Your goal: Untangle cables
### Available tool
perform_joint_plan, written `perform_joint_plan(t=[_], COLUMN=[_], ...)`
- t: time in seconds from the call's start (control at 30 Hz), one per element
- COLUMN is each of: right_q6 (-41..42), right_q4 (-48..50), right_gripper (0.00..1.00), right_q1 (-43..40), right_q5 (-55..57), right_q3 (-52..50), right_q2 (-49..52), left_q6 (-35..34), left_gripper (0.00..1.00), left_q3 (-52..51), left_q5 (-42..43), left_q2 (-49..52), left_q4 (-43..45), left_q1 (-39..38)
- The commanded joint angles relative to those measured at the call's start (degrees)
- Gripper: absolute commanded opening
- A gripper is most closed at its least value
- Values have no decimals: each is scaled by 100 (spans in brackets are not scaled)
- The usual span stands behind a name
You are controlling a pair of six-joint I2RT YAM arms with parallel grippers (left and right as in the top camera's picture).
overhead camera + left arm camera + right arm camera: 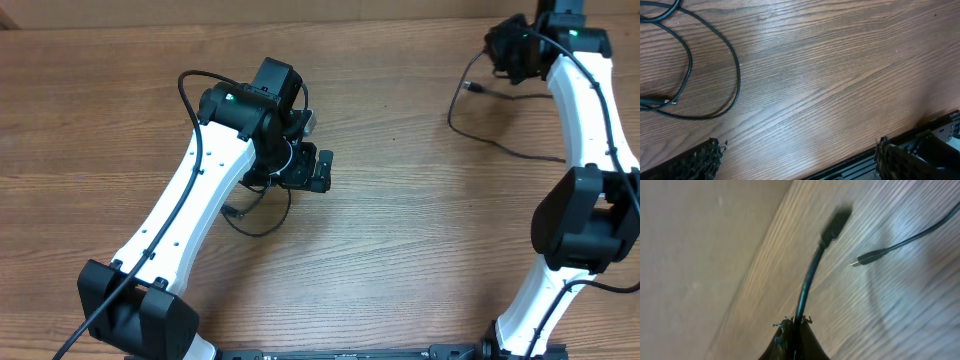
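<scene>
A thin black cable (807, 280) is pinched between the closed fingers of the right gripper (795, 326) at the far right of the wood-grain table (400, 250). Its long axis runs straight away from the fingers, plug end foremost. A second cable (262, 222) is seen lying in a loose loop beside the left arm. The left gripper (797, 152) is spread wide, with nothing held. Two cables are counted. A plain beige surface (700, 255) borders the table.
</scene>
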Motion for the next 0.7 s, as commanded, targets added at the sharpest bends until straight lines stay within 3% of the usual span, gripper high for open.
perform_joint_plan(t=[0.0, 0.1, 0.17, 0.33, 0.47, 0.67], right_q6=[-55, -273, -417, -824, -929, -925], right_q4=[101, 2, -103, -389, -831, -1797], right_gripper=[4, 4, 31, 59, 66, 65], right_q1=[-109, -136, -138, -138, -138, -138], right_q5=[476, 798, 946, 1040, 1036, 1305], right_q3=[114, 107, 107, 42, -55, -131], right_q2=[-68, -68, -68, -68, -68, -66], left_q6=[-81, -81, -81, -79, -81, -81], left_gripper=[100, 100, 100, 99, 100, 99], left_q3=[63, 63, 63, 63, 63, 63], left_q5=[-22, -20, -20, -20, -22, -22], left_q2=[17, 17, 17, 17, 17, 17], left_q4=[2, 2, 2, 2, 2, 2], left_q1=[-7, -7, -7, -7, -7, -7])
